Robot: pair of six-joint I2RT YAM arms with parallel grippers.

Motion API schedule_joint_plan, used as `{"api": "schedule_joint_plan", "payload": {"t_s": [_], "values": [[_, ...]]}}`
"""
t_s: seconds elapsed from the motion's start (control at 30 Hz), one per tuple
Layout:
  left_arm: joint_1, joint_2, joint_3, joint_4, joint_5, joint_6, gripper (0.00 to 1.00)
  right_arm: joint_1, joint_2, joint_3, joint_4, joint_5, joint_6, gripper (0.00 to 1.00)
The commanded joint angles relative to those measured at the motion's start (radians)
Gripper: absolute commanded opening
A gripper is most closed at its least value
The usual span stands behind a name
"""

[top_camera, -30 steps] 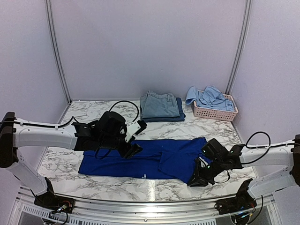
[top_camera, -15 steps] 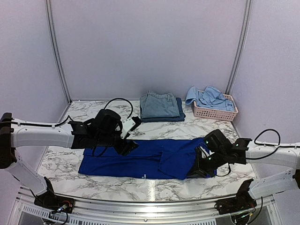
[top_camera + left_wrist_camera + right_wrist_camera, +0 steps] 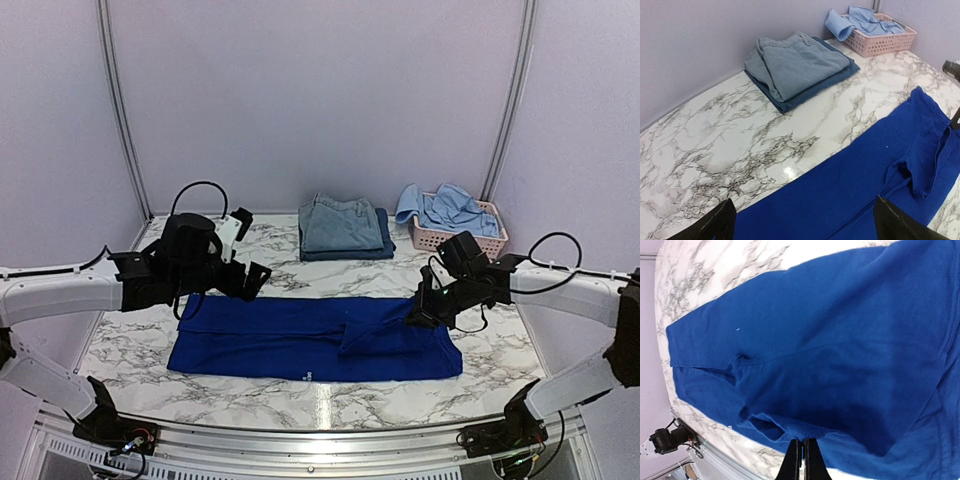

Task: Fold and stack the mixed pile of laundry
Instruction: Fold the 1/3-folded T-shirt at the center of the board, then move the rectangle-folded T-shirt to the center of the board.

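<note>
1. Royal-blue T-shirt [image 3: 300,338] folded long, flat on counter [image 3: 125,335], near centre.
2. L tool [image 3: 248,246] jaws spread wide, above shirt's far-left edge.
3. R tool [image 3: 418,314] pinched closed at shirt's far-right edge.
4. Denim stack [image 3: 340,225] far centre; pink basket [image 3: 460,242] far right.

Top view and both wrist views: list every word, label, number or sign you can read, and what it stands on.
No text can be read anywhere.
On the blue shirt: one white speck at its near edge, too small to read.
On the folded stack and basket: nothing written shows.
</note>
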Motion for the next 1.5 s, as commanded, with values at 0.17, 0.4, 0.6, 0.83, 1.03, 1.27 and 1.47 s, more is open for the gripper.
{"api": "schedule_joint_plan", "payload": {"t_s": [0.17, 0.4, 0.6, 0.83, 1.03, 1.27, 1.47], "values": [[0.127, -0.054, 0.015, -0.118, -0.061, -0.196, 0.99, -0.107, 0.144, 0.059, -0.015, 0.054, -0.135, 0.00], [0.227, -0.070, -0.029, -0.194, 0.062, -0.309, 0.99, -0.178, 0.165, 0.076, 0.004, 0.072, -0.178, 0.00], [0.235, -0.058, -0.028, -0.295, 0.113, -0.373, 0.99, -0.178, 0.199, 0.138, -0.051, 0.017, -0.272, 0.37], [0.234, -0.111, -0.117, -0.350, 0.213, -0.473, 0.99, -0.166, 0.139, 0.180, -0.108, -0.031, -0.378, 0.41], [0.233, -0.046, -0.125, -0.387, 0.219, -0.455, 0.99, -0.014, 0.192, 0.134, -0.071, -0.086, -0.329, 0.40], [0.233, 0.232, 0.092, -0.434, 0.249, -0.341, 0.74, 0.051, 0.287, 0.097, -0.016, -0.050, -0.266, 0.37], [0.233, 0.410, 0.206, -0.477, 0.249, -0.322, 0.59, 0.052, 0.304, 0.128, -0.072, 0.016, -0.268, 0.37]]}}
